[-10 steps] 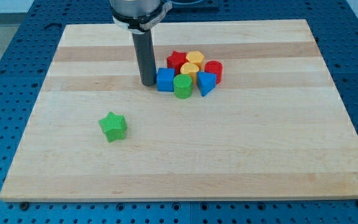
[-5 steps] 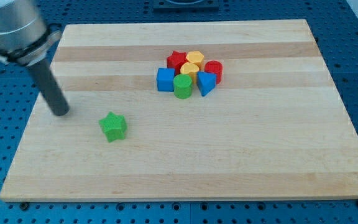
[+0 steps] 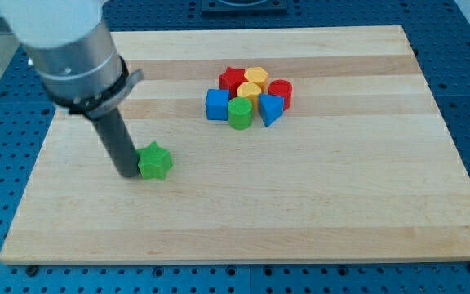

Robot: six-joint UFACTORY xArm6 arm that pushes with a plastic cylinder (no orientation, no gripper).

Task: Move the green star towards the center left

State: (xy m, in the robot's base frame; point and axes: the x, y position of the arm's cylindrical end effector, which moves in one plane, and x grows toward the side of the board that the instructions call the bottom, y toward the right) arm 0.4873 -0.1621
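The green star (image 3: 155, 161) lies on the wooden board (image 3: 300, 204), left of the middle. My tip (image 3: 128, 173) rests on the board right against the star's left side, touching it. The dark rod rises from the tip toward the view's top left, where the arm's grey body fills the corner.
A tight cluster sits above the board's middle: a blue cube (image 3: 217, 104), a green cylinder (image 3: 239, 113), a blue wedge-like block (image 3: 270, 109), a red star (image 3: 232, 80), a red cylinder (image 3: 280, 92) and two yellow blocks (image 3: 251, 85). Blue perforated table surrounds the board.
My tip went from beside the blue cube to the far left, then down and right to the green star's left side. The star has shifted slightly right and up.
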